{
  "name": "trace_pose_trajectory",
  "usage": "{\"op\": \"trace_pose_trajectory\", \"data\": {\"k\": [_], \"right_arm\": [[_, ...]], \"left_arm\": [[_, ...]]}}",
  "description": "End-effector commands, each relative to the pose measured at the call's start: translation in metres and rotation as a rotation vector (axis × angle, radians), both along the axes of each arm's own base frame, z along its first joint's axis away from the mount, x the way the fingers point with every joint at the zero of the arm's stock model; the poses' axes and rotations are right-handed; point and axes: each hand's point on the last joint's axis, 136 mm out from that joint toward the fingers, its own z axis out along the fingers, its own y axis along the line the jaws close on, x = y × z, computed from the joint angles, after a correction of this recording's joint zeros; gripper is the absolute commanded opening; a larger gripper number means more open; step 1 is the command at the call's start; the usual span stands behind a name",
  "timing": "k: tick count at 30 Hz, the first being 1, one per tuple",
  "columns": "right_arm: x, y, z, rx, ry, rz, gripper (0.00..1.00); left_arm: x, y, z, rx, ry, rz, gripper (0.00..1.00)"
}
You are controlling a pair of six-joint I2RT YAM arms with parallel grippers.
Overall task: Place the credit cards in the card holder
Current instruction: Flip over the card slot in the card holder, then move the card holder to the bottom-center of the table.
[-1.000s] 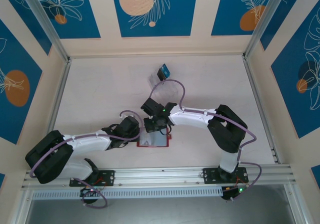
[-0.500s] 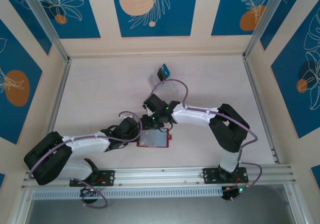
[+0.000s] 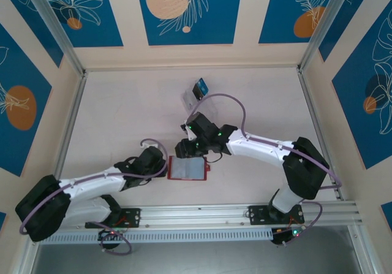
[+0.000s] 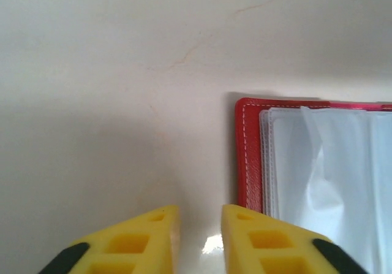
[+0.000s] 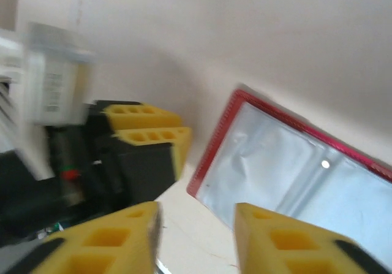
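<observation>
The card holder (image 3: pixel 187 169) is a red wallet lying open on the table, its clear grey sleeves facing up. Its left red edge (image 4: pixel 248 157) lies just right of my left gripper (image 4: pixel 199 240), which is open by a narrow gap over bare table with nothing in it. My right gripper (image 5: pixel 196 234) hovers open and empty over the wallet's far-left corner. From above, the left gripper (image 3: pixel 162 165) is at the wallet's left side and the right gripper (image 3: pixel 182 149) at its far-left corner. A blue credit card (image 3: pixel 200 90) stands in a clear rack.
The clear slotted rack (image 3: pixel 201 107) stands behind the right arm, toward the back of the table. The left gripper's yellow fingers (image 5: pixel 150 130) sit close to the wallet's left edge. Aluminium rails and patterned walls border the table.
The left gripper opened slightly and barely moved, staying beside the wallet's left edge. The right gripper lifted away from the wallet toward its far-left corner, its arm swinging right. The wallet stays open.
</observation>
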Motion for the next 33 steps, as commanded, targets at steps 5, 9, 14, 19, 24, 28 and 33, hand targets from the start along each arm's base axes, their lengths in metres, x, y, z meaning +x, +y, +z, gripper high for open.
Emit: {"op": "trace_pose_trajectory", "data": {"k": [5,9,14,19,24,28,33], "right_arm": [[-0.007,0.001,-0.048,-0.077,0.085,0.010,0.20],[-0.003,0.009,-0.065,-0.116,0.080,0.035,0.20],[-0.003,0.020,-0.091,-0.171,0.084,0.075,0.20],[-0.003,0.020,-0.087,-0.171,0.065,0.093,0.16],[-0.004,-0.005,-0.061,-0.193,0.018,0.079,0.19],[-0.017,-0.027,-0.056,-0.221,0.038,0.059,0.20],[-0.037,-0.055,-0.074,-0.278,0.109,0.016,0.20]], "left_arm": [[-0.013,0.013,0.013,0.043,-0.005,-0.047,0.38],[-0.014,0.006,0.018,0.022,-0.003,-0.074,0.42],[-0.016,0.002,0.017,0.009,0.018,-0.079,0.43],[-0.013,-0.002,0.021,0.009,0.017,-0.083,0.44],[-0.006,-0.010,0.025,0.025,0.013,-0.110,0.51],[0.001,-0.017,0.021,0.065,0.016,-0.145,0.52],[0.010,-0.031,0.011,0.080,0.030,-0.177,0.48]]}}
